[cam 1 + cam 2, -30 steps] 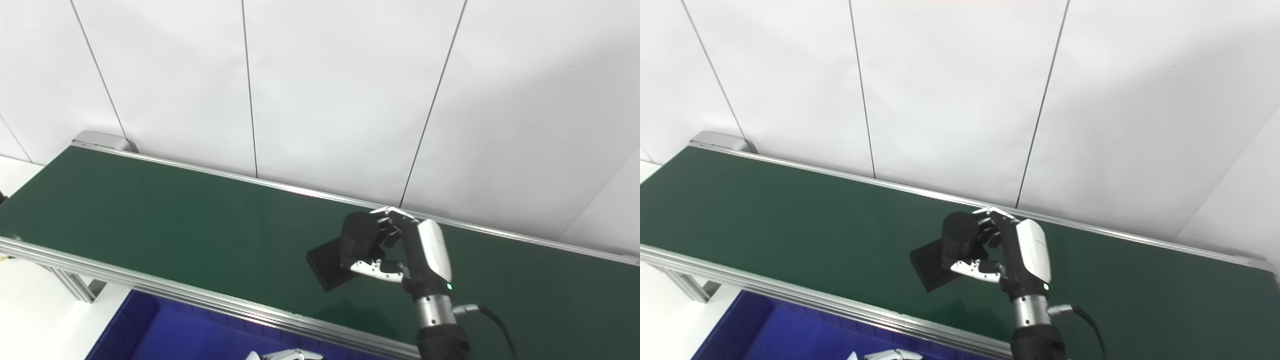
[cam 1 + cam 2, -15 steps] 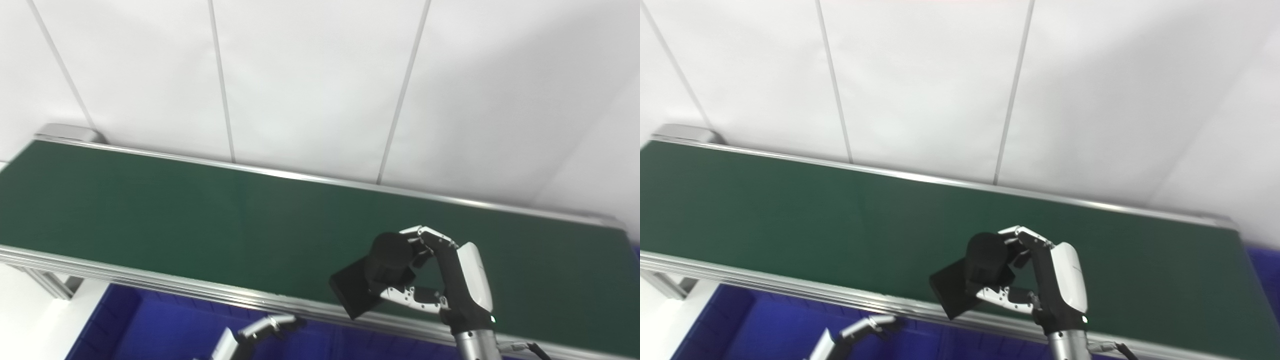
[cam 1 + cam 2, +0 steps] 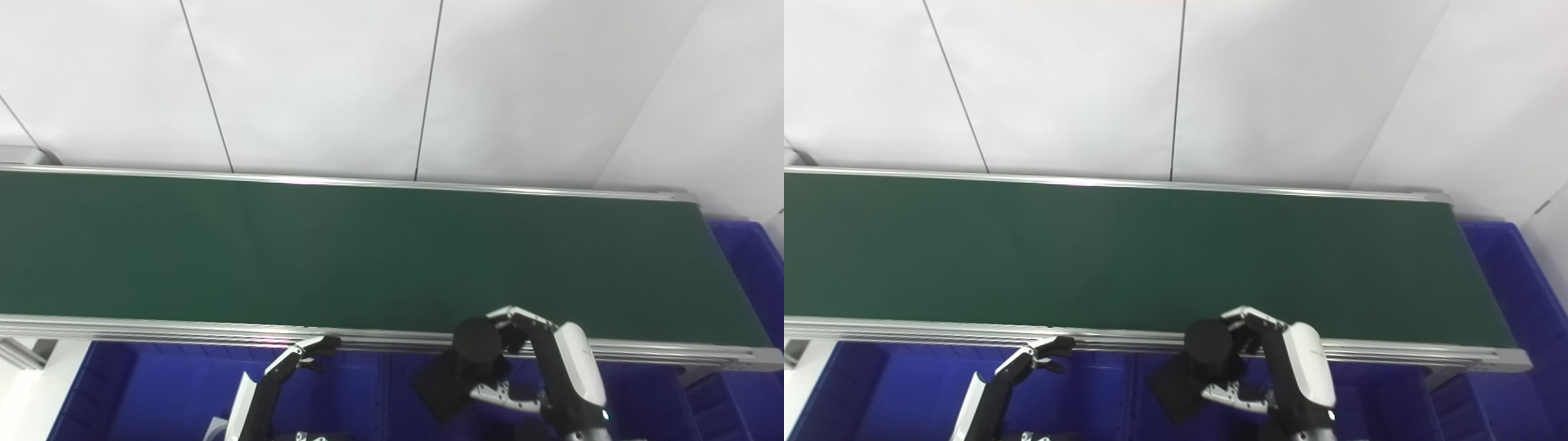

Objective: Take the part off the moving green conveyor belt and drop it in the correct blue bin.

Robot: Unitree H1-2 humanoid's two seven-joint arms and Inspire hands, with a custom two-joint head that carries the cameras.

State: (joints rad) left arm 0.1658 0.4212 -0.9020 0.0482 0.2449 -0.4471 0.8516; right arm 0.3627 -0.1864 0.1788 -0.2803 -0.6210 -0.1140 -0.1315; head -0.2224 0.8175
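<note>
Both hands hang over blue bins [image 3: 380, 392]: right hand [image 3: 539, 380] grips black part [image 3: 459, 373], left hand [image 3: 288, 367] loosely spread, empty.

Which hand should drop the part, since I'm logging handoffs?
Right: the right hand already grips the black part above the blue bin; the left hand holds nothing.

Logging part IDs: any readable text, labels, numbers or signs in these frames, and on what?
None readable.
black part in the right hand: plain, no label visible.
green conveyor belt, blue bins, left hand, wall panels: no print or signs.
</note>
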